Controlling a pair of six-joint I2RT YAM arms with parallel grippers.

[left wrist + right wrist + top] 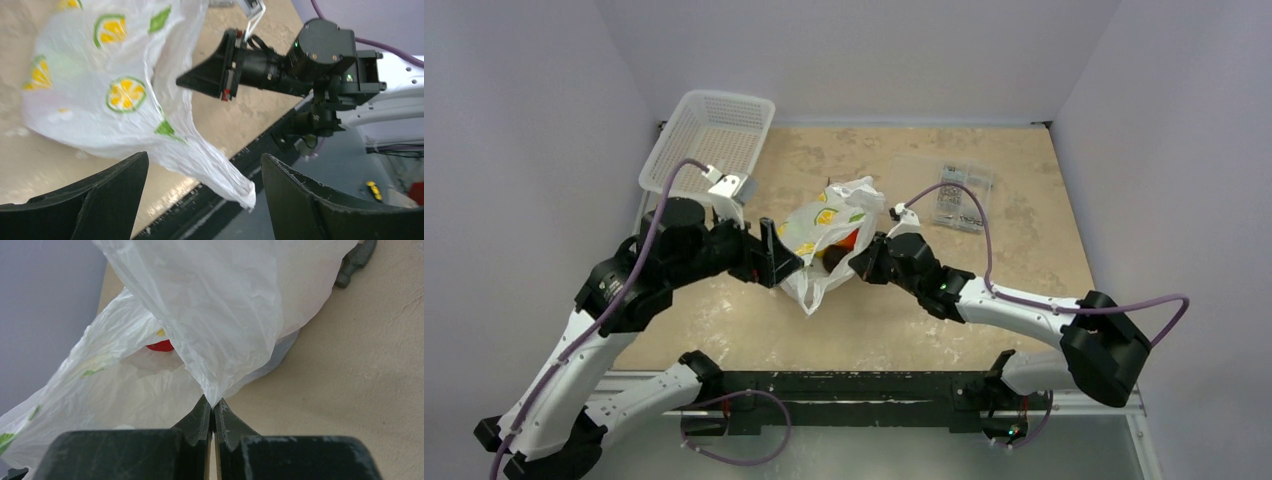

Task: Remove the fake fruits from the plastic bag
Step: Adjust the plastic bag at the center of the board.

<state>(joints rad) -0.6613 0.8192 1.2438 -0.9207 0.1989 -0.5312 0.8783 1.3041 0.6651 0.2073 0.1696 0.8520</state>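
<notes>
Black base rail spans the near edge of the counter; beyond, the plastic bag lies between left tool and right tool, fake fruits at its mouth. Left wrist: left tool gapes, released. Right wrist: right tool clenches bag film.

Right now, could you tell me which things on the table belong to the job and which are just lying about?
Part of the job:
- plastic bag, pinched by the shut right hand
- toy fruits showing in the bag's mouth
- left hand, open at the bag's other end

Just lying about:
- white mesh basket
- clear box of small parts
</notes>
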